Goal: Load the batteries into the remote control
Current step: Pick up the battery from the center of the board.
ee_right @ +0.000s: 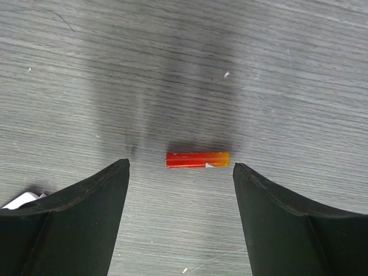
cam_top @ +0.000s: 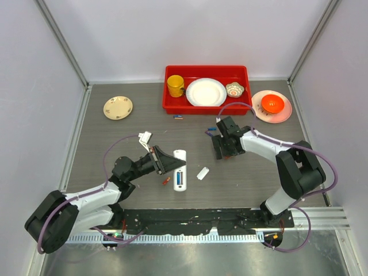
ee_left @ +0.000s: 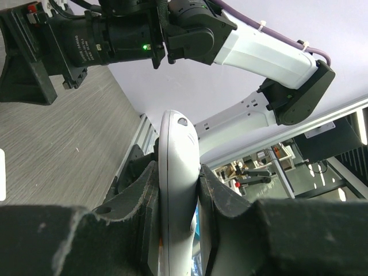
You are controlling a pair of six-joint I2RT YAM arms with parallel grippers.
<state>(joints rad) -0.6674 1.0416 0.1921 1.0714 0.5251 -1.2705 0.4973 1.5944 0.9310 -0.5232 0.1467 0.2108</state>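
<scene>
Grey wood-grain tabletop fills the right wrist view, and on it a red-orange battery point(ee_right: 198, 159) lies flat, just ahead of the right gripper point(ee_right: 180, 169) and centred in the gap between its spread fingers point(ee_right: 86, 201). Neither finger touches it. Its long axis runs across that view, from one finger toward the other (the orange-tipped end at the right of the view). We judge that a straight closing would catch it end to end rather than across its girth.

From above, the remote point(cam_top: 180, 167) sits near the middle of the table, its long axis pointing away from the arm bases. The slot side is up, with what looks like a blue battery point(cam_top: 180, 180) in it. The left gripper point(ee_left: 178, 172) pinches the remote across its thickness, so we take the right arm as the one free for this battery.
</scene>
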